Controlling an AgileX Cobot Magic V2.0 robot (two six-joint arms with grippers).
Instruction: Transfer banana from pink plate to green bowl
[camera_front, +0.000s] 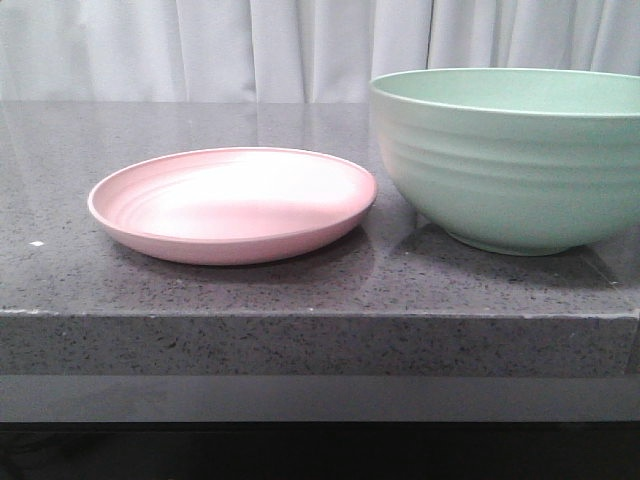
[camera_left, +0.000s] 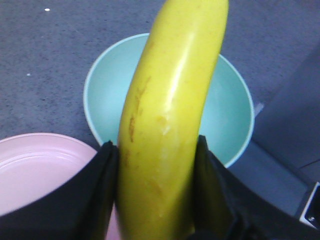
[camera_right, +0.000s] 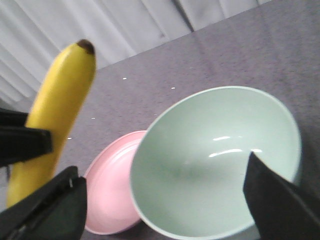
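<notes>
Mid-carry rn: left gripper (camera_left: 156, 200) has its jaws clamped on the banana (camera_left: 170, 120), held up in the air over the green bowl (camera_left: 107, 95), pink plate (camera_front: 232, 205) already empty. Right gripper (camera_right: 165, 200) hangs above w/ jaws spread wide, nothing in them. Next imo: pass the banana to the right gripper, closing that one as the left lets go.

Raised banana (camera_right: 57, 110) beside green bowl (camera_right: 215, 165) and pink plate (camera_right: 112, 190).
</notes>
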